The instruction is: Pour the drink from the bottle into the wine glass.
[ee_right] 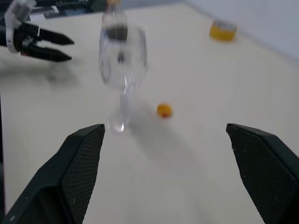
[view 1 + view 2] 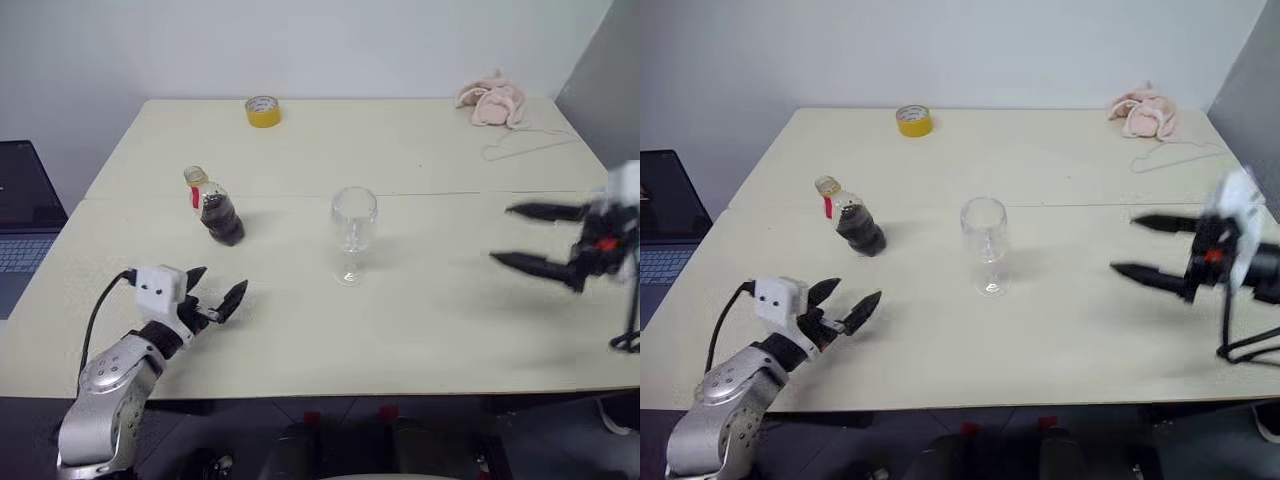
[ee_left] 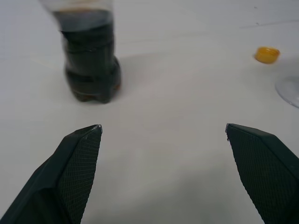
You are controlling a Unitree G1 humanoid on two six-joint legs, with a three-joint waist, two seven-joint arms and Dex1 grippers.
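The bottle (image 2: 218, 212) stands on the table (image 2: 420, 330) left of centre, its lower half dark with the drink (image 3: 91, 65), a red label at its neck. The empty wine glass (image 2: 353, 232) stands upright at the table's middle. A small yellow cap (image 1: 163, 110) lies on the table by the glass's foot. My left gripper (image 2: 218, 285) is open near the front left edge, pointing at the bottle from a short way off. My right gripper (image 2: 502, 234) hovers open over the table's right side, pointing toward the glass, well apart from it.
A yellow tape roll (image 2: 262, 111) sits at the far edge of the table. A pink cloth (image 2: 492, 102) and a thin cord (image 2: 525, 147) lie at the far right. A laptop (image 2: 20, 215) stands beyond the left edge.
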